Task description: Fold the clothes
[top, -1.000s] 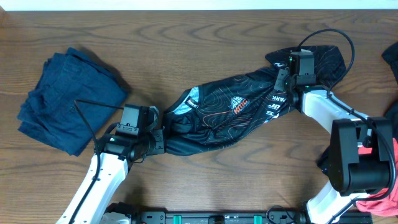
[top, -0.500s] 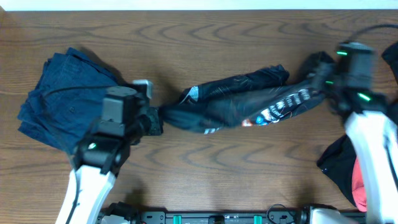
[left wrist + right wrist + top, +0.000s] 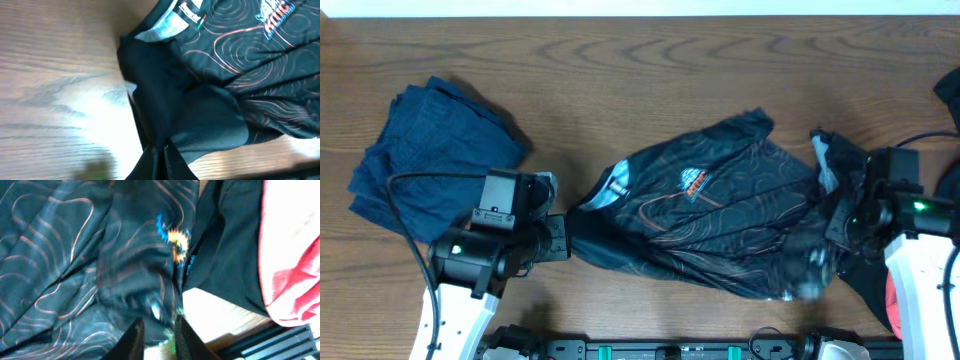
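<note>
Currently left gripper [image 3: 161, 152] pinches black jersey [image 3: 720, 220] edge taut for spreading; can't tell if my right gripper [image 3: 159, 330] grips.

A black jersey [image 3: 75, 255] lies beside red cloth [image 3: 295, 255].

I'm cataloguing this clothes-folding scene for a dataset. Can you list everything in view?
black jersey: one, black with thin orange-white contour lines, spread across the table's centre
navy garment: one, navy, folded at far left
coral-red garment: one, coral-red, lower right by the right arm
black cloth: one, black, lower right beside the red one
dark cloth: one, dark, cut off at the upper right edge
table: one, brown wood grain, under everything
left arm: one, black and white, lower left; jaws shut on the jersey's left end
right arm: one, black and white, lower right; jaws at the jersey's right edge, grip too blurred to tell
</note>
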Robot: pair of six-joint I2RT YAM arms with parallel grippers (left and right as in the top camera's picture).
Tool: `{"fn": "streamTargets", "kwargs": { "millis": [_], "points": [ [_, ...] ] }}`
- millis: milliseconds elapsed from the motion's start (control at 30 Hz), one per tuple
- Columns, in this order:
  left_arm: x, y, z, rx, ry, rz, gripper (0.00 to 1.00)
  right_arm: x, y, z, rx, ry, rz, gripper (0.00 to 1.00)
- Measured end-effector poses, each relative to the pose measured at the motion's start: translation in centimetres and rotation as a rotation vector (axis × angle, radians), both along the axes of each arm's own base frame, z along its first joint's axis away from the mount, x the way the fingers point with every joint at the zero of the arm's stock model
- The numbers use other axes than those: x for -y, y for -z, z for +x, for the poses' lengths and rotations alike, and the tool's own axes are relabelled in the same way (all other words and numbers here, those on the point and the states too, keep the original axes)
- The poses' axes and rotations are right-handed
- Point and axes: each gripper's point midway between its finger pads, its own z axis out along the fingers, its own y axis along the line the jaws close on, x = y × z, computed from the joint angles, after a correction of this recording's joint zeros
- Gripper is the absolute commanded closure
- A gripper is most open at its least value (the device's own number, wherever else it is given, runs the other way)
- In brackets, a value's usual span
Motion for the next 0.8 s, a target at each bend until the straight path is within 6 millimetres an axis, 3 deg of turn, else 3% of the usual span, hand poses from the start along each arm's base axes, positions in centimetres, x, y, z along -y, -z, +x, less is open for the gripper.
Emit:
{"fn": "streamTargets", "kwargs": {
  "millis": [267, 400, 600, 800],
  "points": [
    [-1.3, 0.2, 0.6, 0.020, -0.039, 0.072, 0.94, 0.5, -0.7, 3.6, 0.151, 0.022, -0.015, 0.69],
    [-1.5, 0.2, 0.6, 0.022, -0.047, 0.081, 0.94, 0.6, -0.3, 4.2, 0.157, 0.032, -0.012, 0.65],
    [-1.6, 0.1, 0.8, 0.025, -0.063, 0.079, 0.93, 0.5, 3.9, 4.0, 0.076, 0.041, 0.004, 0.57],
    [-1.4, 0.4, 1.4, 0.017, -0.102, 0.065, 0.94, -0.1, 8.5, 3.9, 0.013, 0.037, 0.043, 0.56]
  ]
}}
